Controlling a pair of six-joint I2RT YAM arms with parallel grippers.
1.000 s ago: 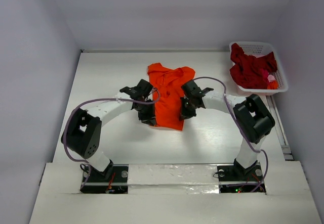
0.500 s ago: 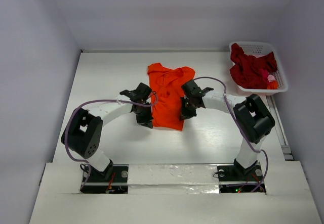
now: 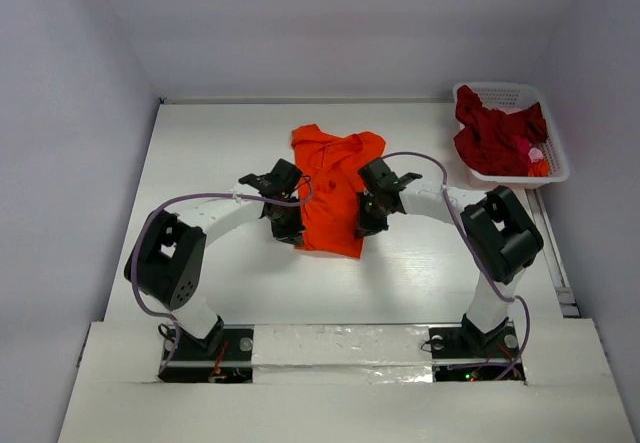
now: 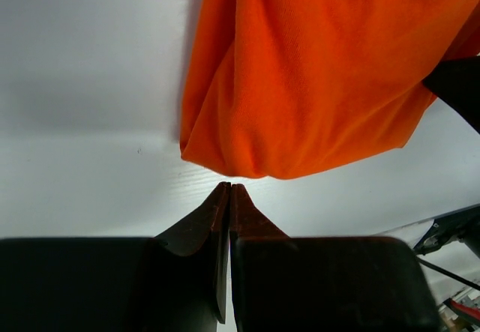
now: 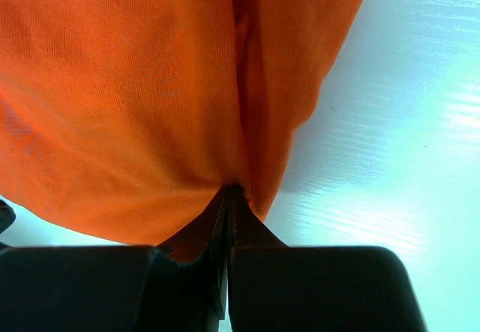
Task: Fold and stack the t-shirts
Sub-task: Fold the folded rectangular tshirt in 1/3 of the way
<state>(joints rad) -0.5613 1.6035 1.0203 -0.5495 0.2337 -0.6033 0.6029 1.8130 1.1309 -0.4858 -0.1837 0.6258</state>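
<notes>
While you look down from the top camera, the orange t-shirt (image 3: pixel 335 188) lies in the middle of the white table (image 3: pixel 220 153), drawn into a long narrow shape that runs away from the arm bases. Its wider, rumpled end is at the far side and its near edge sits between your two end effectors.

Your left end effector (image 4: pixel 229 189) is at the shirt's near left corner. Its wrist camera shows the fingers clenched tight together with no cloth between them. The tips sit just at the shirt's rounded fold, but you cannot tell from here whether they touch it.

Your right end effector (image 5: pixel 229 193) is at the shirt's near right edge. Its fingers are closed, and the orange fabric gathers into creases that run straight into the tips, so it is grasping a pinch of the shirt.

The crimson t-shirt (image 3: pixel 490 133) lies heaped in the white latticed basket (image 3: pixel 555 153) at the far right corner of the table, well apart from both arms.
</notes>
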